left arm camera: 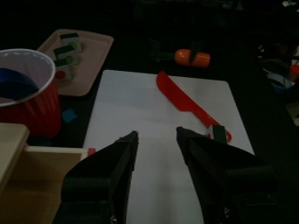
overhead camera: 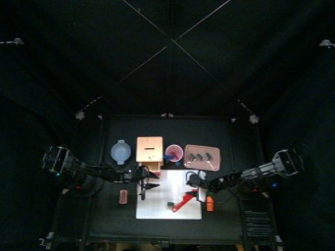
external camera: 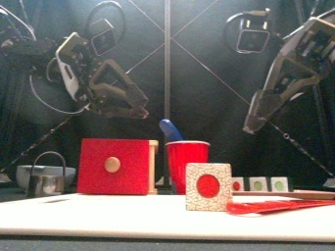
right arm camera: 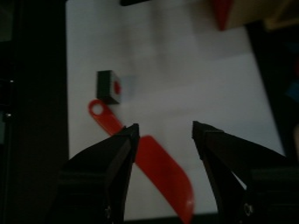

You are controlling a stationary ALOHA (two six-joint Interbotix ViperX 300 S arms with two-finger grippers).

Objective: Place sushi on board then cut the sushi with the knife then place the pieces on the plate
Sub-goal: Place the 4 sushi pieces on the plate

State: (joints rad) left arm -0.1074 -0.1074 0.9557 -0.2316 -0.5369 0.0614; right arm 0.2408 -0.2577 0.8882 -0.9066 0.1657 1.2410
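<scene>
Left gripper and right gripper both spread, empty; the sushi piece on the board looks light, stiff, slippery, so pinch its flat sides

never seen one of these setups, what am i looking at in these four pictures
It is a robot with two arms over a small table. One picture looks down from above, one looks level from the table's front edge, two come from cameras on the wrists. On the white cutting board lie a red knife and one sushi piece. Behind stand a red cup, a wooden box and a pink tray. The left gripper and right gripper are open, holding nothing.
</scene>
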